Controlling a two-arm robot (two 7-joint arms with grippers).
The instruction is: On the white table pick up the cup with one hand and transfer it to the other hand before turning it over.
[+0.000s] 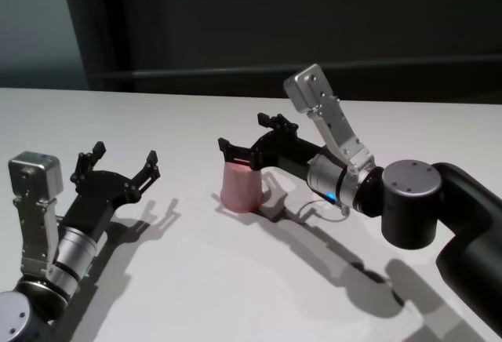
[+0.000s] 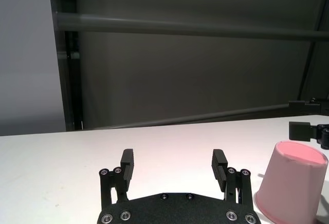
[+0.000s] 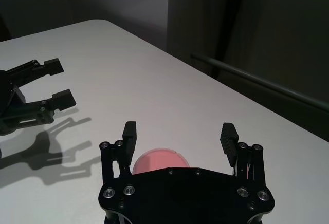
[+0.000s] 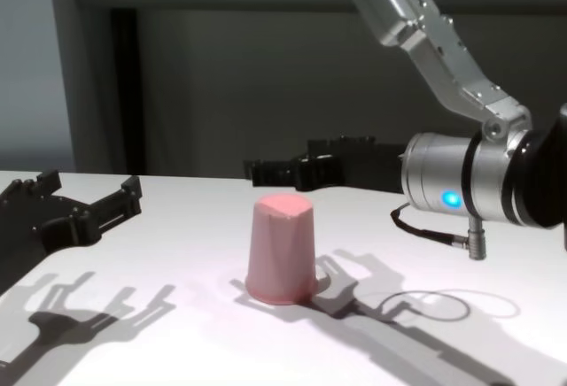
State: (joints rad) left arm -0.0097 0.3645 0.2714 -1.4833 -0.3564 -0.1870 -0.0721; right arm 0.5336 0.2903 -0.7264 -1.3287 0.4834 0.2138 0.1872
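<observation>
Cup (image 4: 281, 249) sits upside down on the white table (image 1: 235, 279), base up, wide rim on the surface, roughly mid-table. Pale pink, plain, tapered.

Right gripper (image 1: 249, 142) hovers just above the cup's base, fingers spread wide, nothing held, not touching the cup as far as chest view shows. Blue light on its wrist, black cable loop hanging under it by the cup.

Left gripper (image 1: 119, 165) well apart from cup, on the cup's left, low over the table, fingers also spread, holding nothing. Left wrist view: cup (image 2: 291, 189) beside its fingers (image 2: 220, 165).

Table: matte white, bare; hard shadows of both arms fall toward the near edge. Behind the cup: dark wall w/ horizontal grey rail (image 2: 180, 26), lighter grey panel far left.
</observation>
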